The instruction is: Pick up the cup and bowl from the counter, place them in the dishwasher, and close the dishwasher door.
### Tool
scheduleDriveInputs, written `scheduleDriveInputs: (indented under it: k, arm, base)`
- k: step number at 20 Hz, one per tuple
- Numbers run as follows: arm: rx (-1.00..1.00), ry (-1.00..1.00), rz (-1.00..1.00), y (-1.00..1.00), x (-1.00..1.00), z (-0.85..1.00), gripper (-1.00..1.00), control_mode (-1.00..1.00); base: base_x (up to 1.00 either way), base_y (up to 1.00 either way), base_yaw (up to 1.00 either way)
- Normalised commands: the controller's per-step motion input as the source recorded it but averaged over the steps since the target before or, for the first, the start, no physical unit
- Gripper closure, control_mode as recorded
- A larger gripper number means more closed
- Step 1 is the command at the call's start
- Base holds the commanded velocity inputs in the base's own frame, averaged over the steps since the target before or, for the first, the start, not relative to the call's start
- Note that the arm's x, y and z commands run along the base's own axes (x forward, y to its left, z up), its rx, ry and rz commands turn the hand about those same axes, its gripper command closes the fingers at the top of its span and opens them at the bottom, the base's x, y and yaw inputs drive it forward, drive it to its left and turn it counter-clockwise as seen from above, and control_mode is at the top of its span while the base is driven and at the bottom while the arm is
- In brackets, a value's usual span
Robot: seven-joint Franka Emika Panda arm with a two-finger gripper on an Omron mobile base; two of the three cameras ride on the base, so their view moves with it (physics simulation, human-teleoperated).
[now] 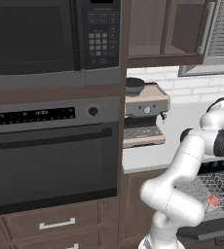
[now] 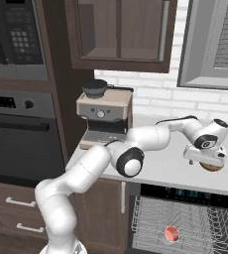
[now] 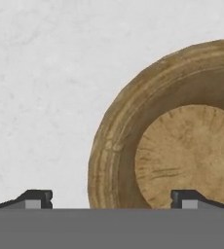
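Observation:
The tan bowl (image 3: 182, 146) sits upright on the pale counter (image 3: 46, 87), seen from straight above in the hand view. My gripper (image 3: 111, 197) is open and straddles the bowl's near rim, with one fingertip (image 3: 36, 198) over the bare counter and the other over the bowl's inside. In the right base view the gripper (image 2: 205, 159) hangs just above the bowl (image 2: 212, 166) near the counter's (image 2: 170, 166) front edge. The red cup (image 2: 172, 233) lies in the dishwasher's grey wire rack (image 2: 195, 221). It is also visible as the cup (image 1: 213, 200) in the left base view, above the dropped dishwasher door (image 1: 206, 228).
An espresso machine (image 2: 105, 116) with a black pot on top stands at the counter's left end. The black oven (image 1: 50, 160) and a microwave (image 1: 46, 39) fill the tall cabinet to the left. Wall cabinets (image 2: 121, 34) hang above the counter.

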Motion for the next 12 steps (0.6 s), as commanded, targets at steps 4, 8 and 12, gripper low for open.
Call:
scheduleDriveInputs:
  k: [4,8,12]
  arm:
    - [0.00,0.01,0.00,0.00,0.00,-0.01,1.00,-1.00]
    - [0.00,0.00,0.00,0.00,-0.11,0.00,1.00,-1.00]
    - [0.00,0.00,0.00,0.00,-0.42,0.00,1.00,-1.00]
  base:
    - [0.00,0.00,0.00]
    - [0.00,0.00,0.00]
    - [0.00,0.00,0.00]
